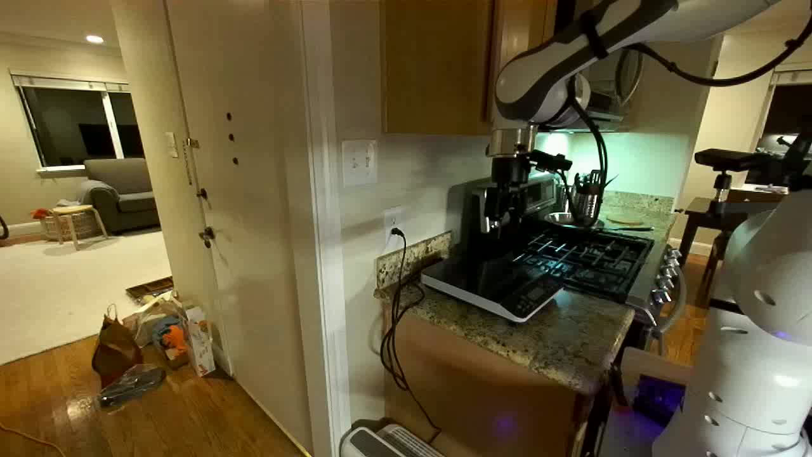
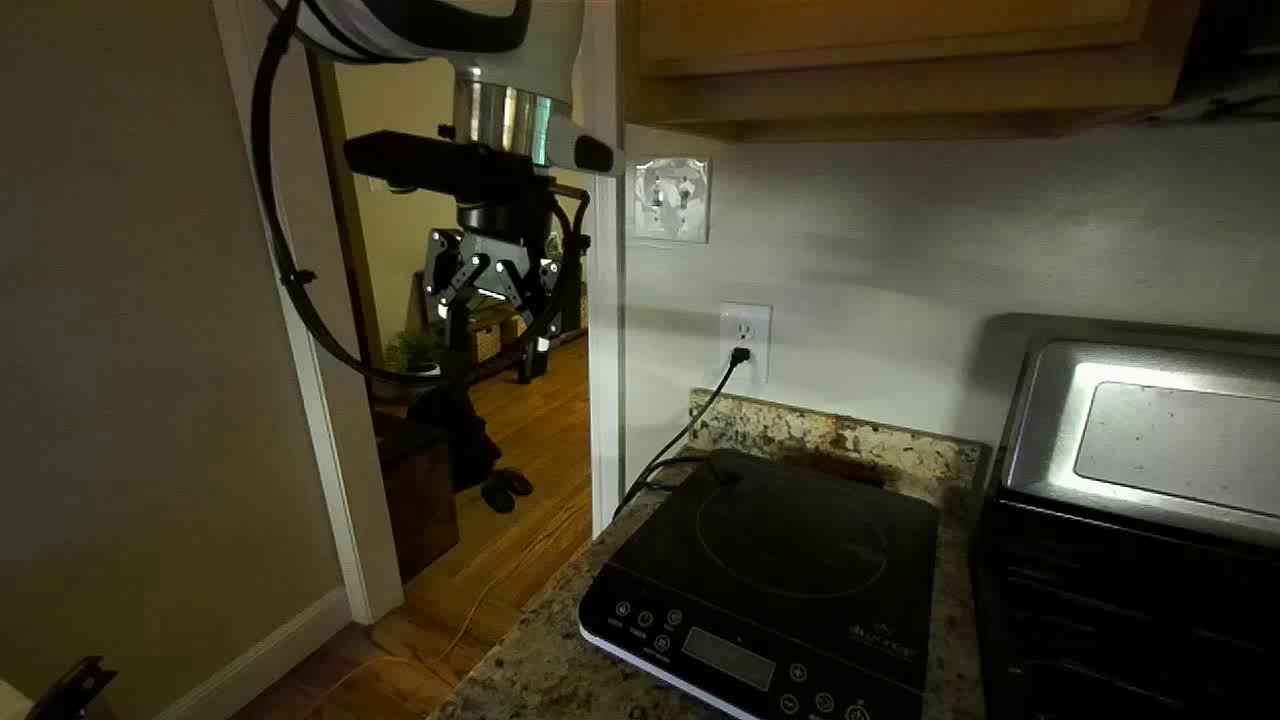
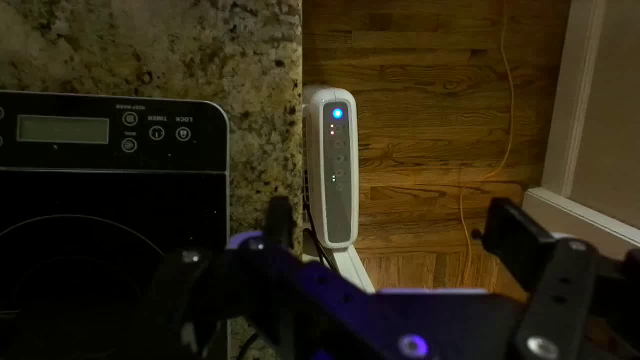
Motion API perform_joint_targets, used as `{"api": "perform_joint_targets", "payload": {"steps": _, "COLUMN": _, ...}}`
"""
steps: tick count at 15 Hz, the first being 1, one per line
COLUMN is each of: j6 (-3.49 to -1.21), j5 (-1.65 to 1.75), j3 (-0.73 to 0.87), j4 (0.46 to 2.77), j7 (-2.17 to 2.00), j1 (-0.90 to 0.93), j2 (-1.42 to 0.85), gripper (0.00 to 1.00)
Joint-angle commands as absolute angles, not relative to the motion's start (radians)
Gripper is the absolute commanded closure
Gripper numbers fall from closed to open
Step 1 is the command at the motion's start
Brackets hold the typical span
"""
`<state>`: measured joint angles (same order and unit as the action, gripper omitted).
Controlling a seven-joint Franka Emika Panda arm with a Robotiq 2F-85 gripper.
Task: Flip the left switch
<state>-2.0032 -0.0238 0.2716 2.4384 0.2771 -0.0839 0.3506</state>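
Left switch (image 2: 657, 193) sits on a white wall plate (image 2: 698, 228), just right of the door trim (image 2: 607, 330) and below the wooden cabinet (image 2: 900, 50) in an exterior view. In the wrist view we see the edge of the counter (image 3: 265, 150) run between our widely spread fingers (image 3: 280, 220), the cooktop (image 3: 175, 195) lying left of it; right of it stand a white appliance (image 3: 342, 215), just beside, then wood floor (image 3: 420, 135) reaching pale trim (image 3: 575, 100). Our gripper (image 2: 492, 358) hangs pointing down in an exterior view, left of and lower than the plate, apart from the switch.
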Motion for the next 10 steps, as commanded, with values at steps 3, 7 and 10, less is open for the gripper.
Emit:
{"api": "perform_joint_targets", "payload": {"steps": 3, "j6": -2.001, "j5": -0.031, "j3": 0.252, "j4": 2.437, "j7": 0.283, "j1": -0.105, "j2": 0.348, "gripper": 0.00}}
{"api": "perform_joint_targets", "payload": {"steps": 7, "j6": -2.001, "j5": -0.031, "j3": 0.252, "j4": 2.437, "j7": 0.283, "j1": -0.105, "j2": 0.348, "gripper": 0.00}}
{"api": "perform_joint_targets", "payload": {"steps": 10, "j6": -2.028, "j5": -0.020, "j3": 0.219, "j4": 2.469, "j7": 0.274, "j1": -0.093, "j2": 0.377, "gripper": 0.00}}
